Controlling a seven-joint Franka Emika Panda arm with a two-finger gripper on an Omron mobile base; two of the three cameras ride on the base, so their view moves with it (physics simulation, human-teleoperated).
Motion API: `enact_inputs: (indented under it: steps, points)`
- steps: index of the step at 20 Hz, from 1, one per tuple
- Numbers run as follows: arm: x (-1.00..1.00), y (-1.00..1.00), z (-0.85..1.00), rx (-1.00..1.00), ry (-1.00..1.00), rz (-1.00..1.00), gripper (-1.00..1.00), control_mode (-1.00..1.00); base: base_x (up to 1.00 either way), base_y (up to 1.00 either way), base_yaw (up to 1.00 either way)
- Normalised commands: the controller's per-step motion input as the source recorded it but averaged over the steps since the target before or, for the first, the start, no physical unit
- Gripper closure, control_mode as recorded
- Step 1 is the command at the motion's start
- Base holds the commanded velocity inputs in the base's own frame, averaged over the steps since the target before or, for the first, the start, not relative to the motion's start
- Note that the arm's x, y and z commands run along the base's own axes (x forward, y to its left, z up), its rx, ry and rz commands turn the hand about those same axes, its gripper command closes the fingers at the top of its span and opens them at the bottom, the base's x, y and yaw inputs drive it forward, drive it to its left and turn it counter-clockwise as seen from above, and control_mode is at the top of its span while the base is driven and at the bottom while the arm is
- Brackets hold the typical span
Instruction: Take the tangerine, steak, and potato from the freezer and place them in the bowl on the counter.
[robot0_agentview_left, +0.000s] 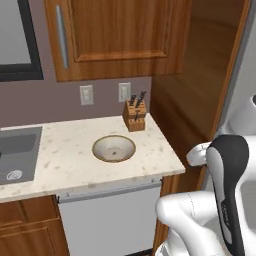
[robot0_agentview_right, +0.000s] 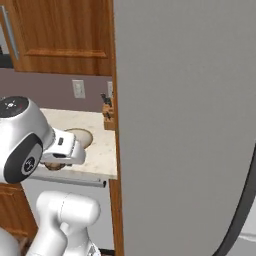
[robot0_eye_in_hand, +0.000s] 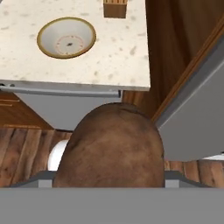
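Observation:
A dull, rough brown potato (robot0_eye_in_hand: 111, 146) sits right in front of the hand camera, and my gripper (robot0_agentview_right: 56, 161) is shut on it; the fingertips are hidden behind it. The hand hangs in front of the counter (robot0_agentview_left: 65, 160) edge, above the wooden floor and beside the freezer's open grey door (robot0_agentview_right: 180, 125). On the beige speckled top stands the tan bowl (robot0_agentview_left: 114, 148) with a brown rim, and I see nothing inside it (robot0_eye_in_hand: 66, 37). It lies ahead of the gripper and to its left. Tangerine and steak are out of view.
A wooden knife block (robot0_agentview_left: 135, 116) stands at the counter's back right, behind the bowl. A grey sink (robot0_agentview_left: 17, 155) lies at the far left. A white dishwasher front (robot0_agentview_left: 110, 220) is below the counter. A brown wood panel (robot0_agentview_left: 185, 100) separates counter and freezer.

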Motion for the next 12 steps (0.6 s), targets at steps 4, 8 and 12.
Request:
enact_inputs:
  steps: [4, 8, 12]
  points:
    - [0.0, 0.0, 0.0, 0.0, 0.0, 0.0, 1.0, 1.0, 0.4, 0.99, -0.02]
    - [0.0, 0.0, 0.0, 0.0, 0.0, 0.0, 1.0, 1.0, 0.0, 0.5, 0.0]
    - [0.0, 0.0, 0.0, 0.0, 0.0, 0.0, 1.0, 1.0, -0.06, 0.65, 0.0]
